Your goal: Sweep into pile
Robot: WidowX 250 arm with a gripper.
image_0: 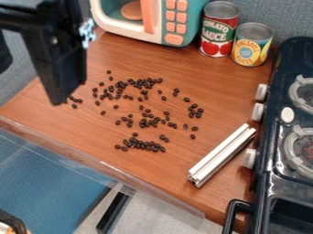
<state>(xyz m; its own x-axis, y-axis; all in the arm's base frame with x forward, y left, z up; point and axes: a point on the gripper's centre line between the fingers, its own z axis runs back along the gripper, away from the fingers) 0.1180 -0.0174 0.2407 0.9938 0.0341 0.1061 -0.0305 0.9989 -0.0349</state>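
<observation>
Beans (144, 145), dark and oval, swept hard could overshoot brown wooden counter (226, 87) towards seven o'clock; black gripper (56, 91): spread, can't tell.

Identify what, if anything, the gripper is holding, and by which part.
Nothing that I can see: the gripper hangs over the counter, and the metal bar lies apart from it.

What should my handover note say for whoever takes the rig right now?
Gripper: over the counter's left side, beside a few stray beans.
Beans: scattered mid-counter in loose clusters, with strays between.
Metal bar: lying on the counter near the stove, not in the gripper; possibly the sweeping tool.
Done: no single pile yet.
Left: sweep clusters and strays together.
</observation>
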